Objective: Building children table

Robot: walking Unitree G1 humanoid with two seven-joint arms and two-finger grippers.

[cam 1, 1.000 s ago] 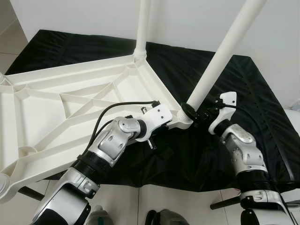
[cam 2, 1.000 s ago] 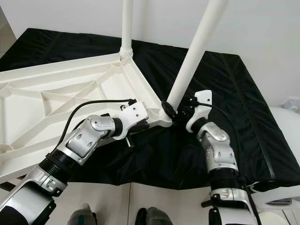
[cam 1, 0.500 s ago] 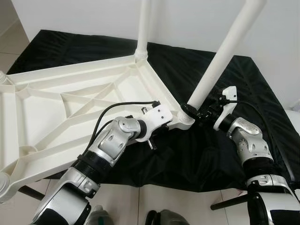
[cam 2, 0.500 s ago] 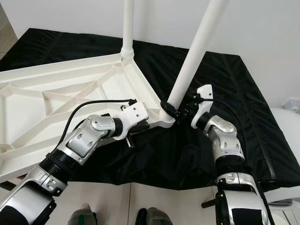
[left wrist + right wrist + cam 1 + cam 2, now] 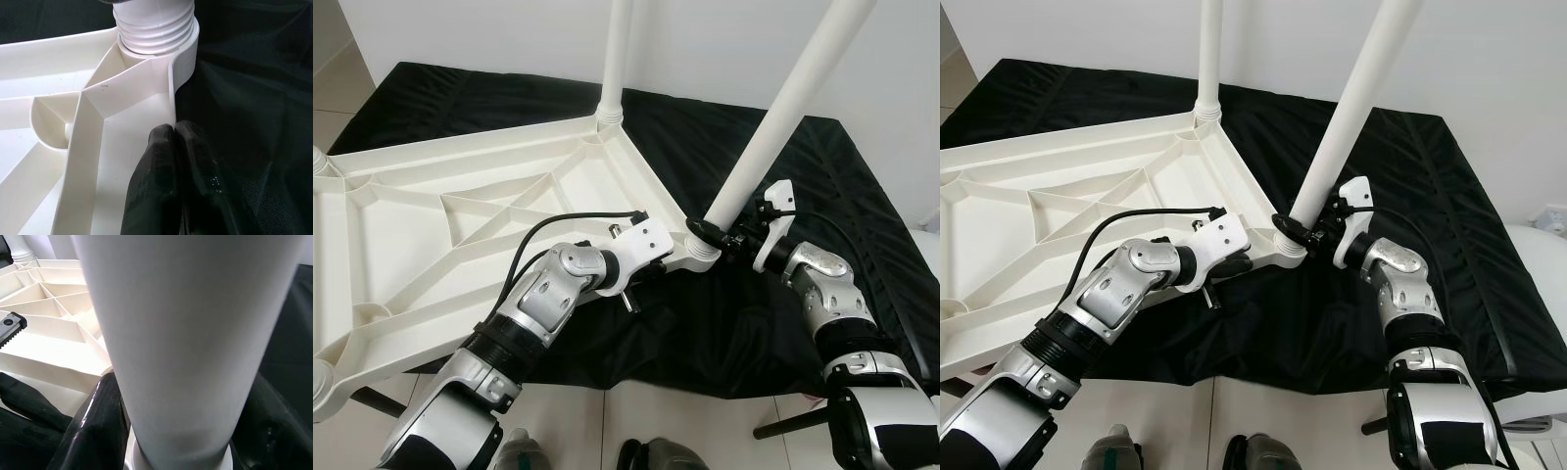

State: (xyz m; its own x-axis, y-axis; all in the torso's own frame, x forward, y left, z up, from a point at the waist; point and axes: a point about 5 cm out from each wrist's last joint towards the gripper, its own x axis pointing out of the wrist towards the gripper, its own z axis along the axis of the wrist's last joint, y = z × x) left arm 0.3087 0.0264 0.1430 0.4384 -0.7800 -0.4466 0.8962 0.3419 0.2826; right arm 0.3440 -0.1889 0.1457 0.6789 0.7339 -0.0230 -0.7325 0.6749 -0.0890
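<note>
A white plastic tabletop lies upside down on a black cloth. One white leg stands upright in the far corner socket. A second white leg leans to the right out of the near corner socket. My right gripper is shut on this leg's base, with black fingers on either side of it. My left gripper is shut on the tabletop's rim, just short of the threaded socket.
The black cloth covers the surface and hangs over its front edge. Pale floor tiles and my feet show below. A white wall stands behind. A white rounded object sits at the far right.
My right wrist has turned around the leg's base and its forearm has swung out to the right and up. The leg stays tilted. The left arm has not moved.
</note>
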